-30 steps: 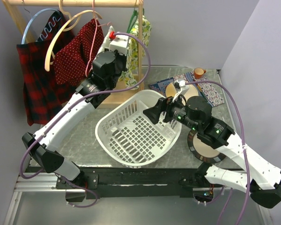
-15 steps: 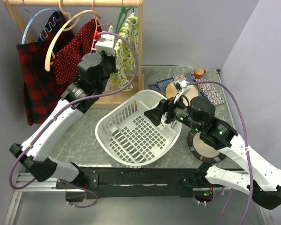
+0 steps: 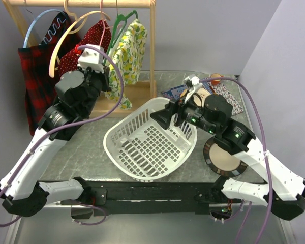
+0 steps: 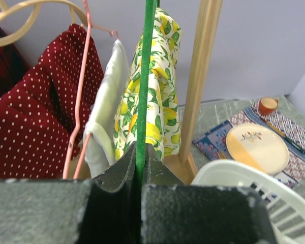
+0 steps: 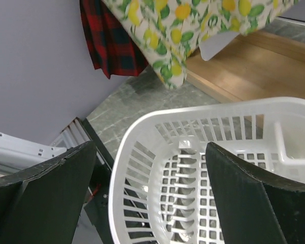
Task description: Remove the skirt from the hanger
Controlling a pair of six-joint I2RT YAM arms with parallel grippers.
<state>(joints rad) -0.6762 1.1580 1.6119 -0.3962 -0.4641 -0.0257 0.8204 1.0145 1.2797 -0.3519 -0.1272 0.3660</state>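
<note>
Left pincer [image 4: 140, 175] clamps the green hanger [image 4: 145, 76] carrying the lemon-print skirt [image 4: 160, 101]; right pincer [image 5: 150, 157] gapes wide above the white basket [image 5: 124, 152]

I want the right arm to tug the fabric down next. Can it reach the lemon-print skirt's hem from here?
Probably yes. The right gripper is open above the basket, and the lemon-print skirt hangs just beyond the rim with only open air between. The left gripper holds its green hanger.

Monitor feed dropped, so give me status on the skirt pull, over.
Left fingers shut on green hanger. Right fingers open by white basket. Lemon skirt on hanger. Pink hanger close beside.
</note>
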